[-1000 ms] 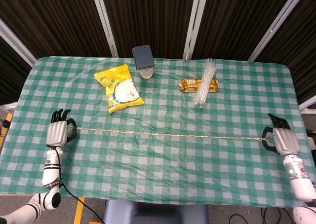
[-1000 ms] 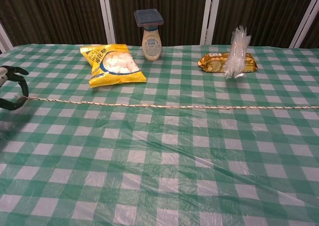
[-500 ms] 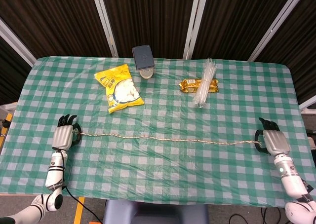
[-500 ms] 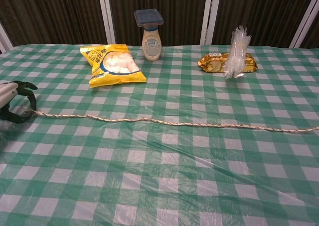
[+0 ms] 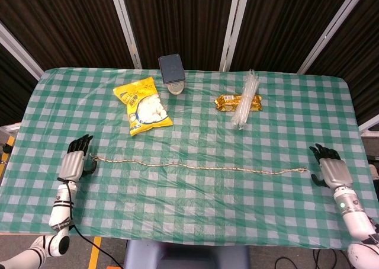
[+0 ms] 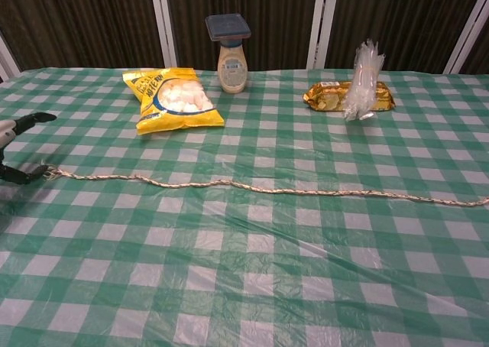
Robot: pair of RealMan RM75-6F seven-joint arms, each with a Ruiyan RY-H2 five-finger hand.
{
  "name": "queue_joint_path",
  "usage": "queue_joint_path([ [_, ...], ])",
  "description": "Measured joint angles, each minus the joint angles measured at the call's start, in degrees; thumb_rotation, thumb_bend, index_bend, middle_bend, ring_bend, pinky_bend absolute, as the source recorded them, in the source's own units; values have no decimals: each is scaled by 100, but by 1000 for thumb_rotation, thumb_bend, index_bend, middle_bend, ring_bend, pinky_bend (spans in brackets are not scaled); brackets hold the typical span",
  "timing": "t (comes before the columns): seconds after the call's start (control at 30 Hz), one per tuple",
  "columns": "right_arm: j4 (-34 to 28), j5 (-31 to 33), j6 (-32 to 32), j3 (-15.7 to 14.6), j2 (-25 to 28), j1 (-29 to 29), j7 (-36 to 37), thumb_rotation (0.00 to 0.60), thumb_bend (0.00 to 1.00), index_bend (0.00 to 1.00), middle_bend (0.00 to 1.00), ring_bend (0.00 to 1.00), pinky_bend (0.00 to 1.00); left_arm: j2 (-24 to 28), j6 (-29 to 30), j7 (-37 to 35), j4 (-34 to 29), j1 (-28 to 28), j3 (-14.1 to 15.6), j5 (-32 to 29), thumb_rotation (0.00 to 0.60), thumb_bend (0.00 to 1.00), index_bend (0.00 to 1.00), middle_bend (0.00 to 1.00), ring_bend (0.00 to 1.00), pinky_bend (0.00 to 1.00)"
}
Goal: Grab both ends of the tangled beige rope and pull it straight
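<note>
Rope (image 5: 198, 166) lies stretched across the near half of the table (image 5: 195, 215), running left to right in one line with slight waves, no knots or loops visible. Its left end rests just beside the left hand (image 5: 75, 162); its right end stops just short of the right hand (image 5: 331, 172), with a small gap showing in the head view.

Left hand: fingers spread apart, holding nothing. In the chest view only its fingertips (image 6: 34, 118) show at the left edge, one raised above the cloth and one low near the rope end; whether the low one touches the rope cannot be told.

Right hand: fingers apart, palm down near the right edge of the table, nothing in its grasp. It shows in the head view only.

Surroundings, all on the far half and well apart from the rope:
- Yellow snack bag (image 5: 143, 109), far left of centre, lying flat.
- Bottle (image 6: 231, 44) with a dark cap, upright, far side, just beyond the bag's right corner.
- Gold packet (image 5: 228, 102), far right of centre, lying flat.
- Clear plastic bundle (image 5: 246, 103) laid across the packet's right part, touching it.

Nothing lies on or across the rope. The green checked cloth shows shallow wrinkles under it
</note>
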Motion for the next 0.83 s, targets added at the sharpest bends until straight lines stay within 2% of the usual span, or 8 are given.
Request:
queue_joint_path([
  [0.13,-362,-153,670,17,196,-201,-73,600,436,0,0,0,0,440,528,-211,-658,162,-25,200,600,416,0,0,0,43],
  [0.27,-1043,-488,1656,-29,467,-529,-356,600,392,0,0,0,0,1103,923,-353,-1616,389,77,494,600,414,0,0,0,38],
  [0.37,-1627,-880,2413,-146,646,-827,-760,600,350,0,0,0,0,1819,1174,-382,-2492,621,326,849,600,422,0,0,0,28],
  [0.53,-2274,-1560,3479,-469,770,-1457,-1240,600,326,0,0,0,0,3133,1667,197,-3686,1255,1076,1438,600,424,0,0,0,18],
  [0.6,-2370,-1723,3670,-575,792,-1659,-1359,600,325,0,0,0,0,3366,1849,660,-3938,1509,1254,1502,600,428,0,0,0,15],
  [0.7,-2449,-1907,3668,-648,821,-1703,-1474,600,325,0,0,0,0,3471,2175,1262,-4205,1810,1348,1503,600,428,0,0,0,15],
  [0.83,-2551,-1772,3541,-652,884,-1709,-1504,600,325,0,0,0,0,3523,2319,1519,-4337,1942,1378,1401,600,429,0,0,0,16],
])
